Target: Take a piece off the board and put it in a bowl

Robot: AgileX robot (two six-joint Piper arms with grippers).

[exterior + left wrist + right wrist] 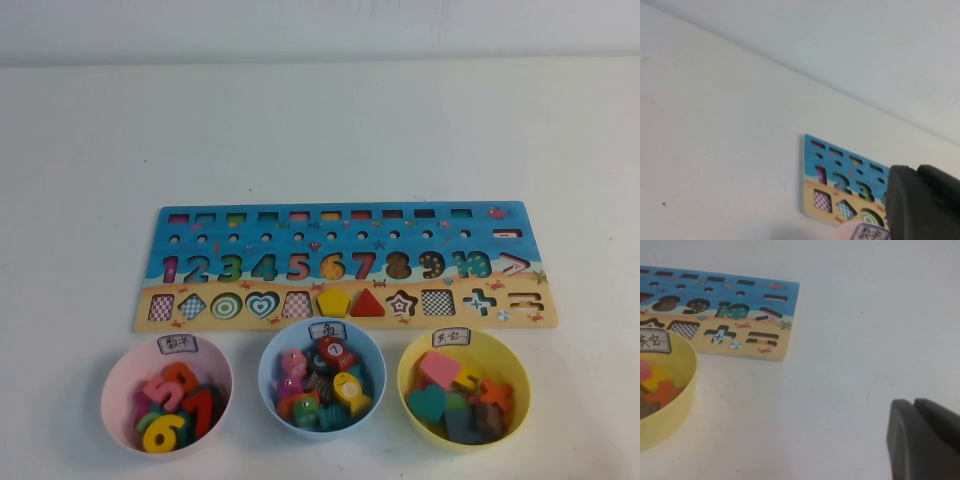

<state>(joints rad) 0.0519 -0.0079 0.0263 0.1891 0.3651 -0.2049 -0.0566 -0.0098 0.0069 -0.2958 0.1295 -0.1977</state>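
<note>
1. Sitting in its slot in the lower row of shapes, the yellow pentagon piece is still on the board, just beside the red triangle and roughly midway along the row.
2. Neither arm shows in the high view. The left gripper appears only as dark finger tips at the edge of its wrist view, held off past the board's left end and close to the pink bowl; the right gripper shows the same way, above bare table beyond the board's right end, near the yellow bowl.
3. Both pairs of tips look pressed together with only a thin seam between them, and nothing is held by either.
4. Judging from this, the pick has not begun.
5. Risks: the piece lies flush in its recess, so fingers may slide over it or fail to find an edge.
6. The triangle is so close that a slightly offset approach could lift it instead.
7. Prying at one edge could shift or tip the light board.
8. The yellow bowl already holds several shapes, and the blue bowl sits directly below the pentagon, so a short carry could drop the piece into the wrong bowl.
</note>
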